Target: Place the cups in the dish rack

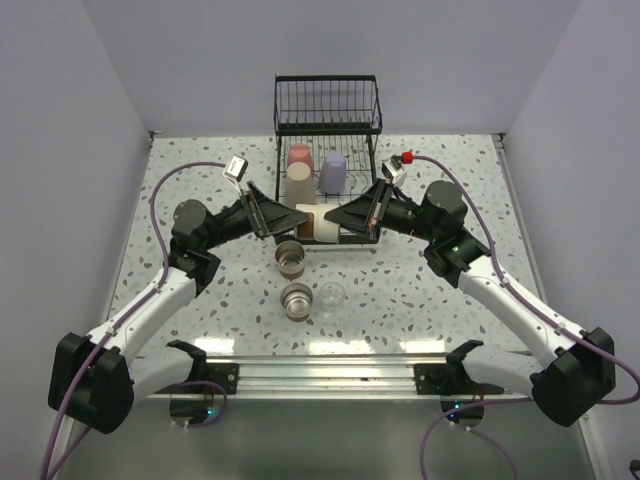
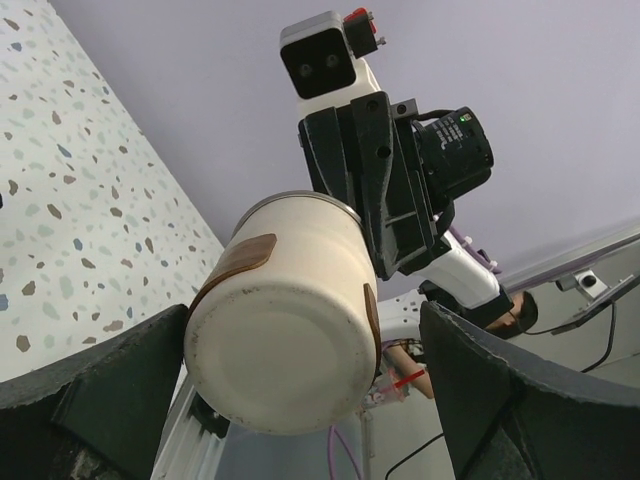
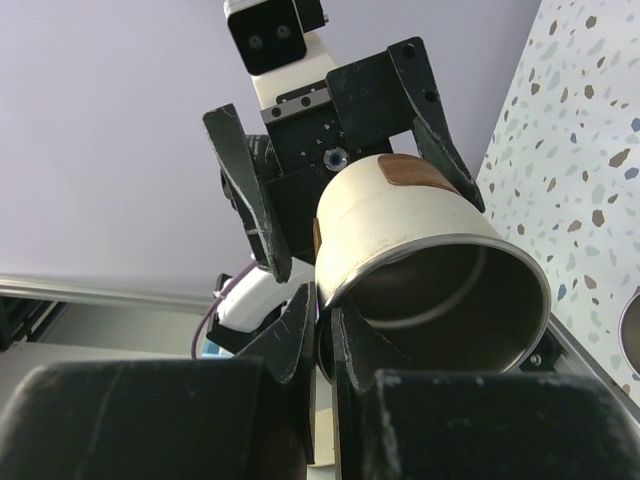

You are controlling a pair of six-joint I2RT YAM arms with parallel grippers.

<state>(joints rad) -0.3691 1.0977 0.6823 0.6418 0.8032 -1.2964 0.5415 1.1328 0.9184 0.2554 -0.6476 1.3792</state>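
Cup (image 1: 319, 228) | rim pinched in right claw (image 1: 338, 230) | base inside spread left claw (image 1: 291, 220)

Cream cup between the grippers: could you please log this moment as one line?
cream cup: held sideways, mid-air | right gripper: shut on its rim | left gripper: open, flanking its base

Bright, even overhead light; shadows soft, faint. Glare patches on near rail (image 1: 320, 347). Wrist views: fingers (image 2: 520, 400) dark, blurred; cup (image 2: 285, 320) sharp.
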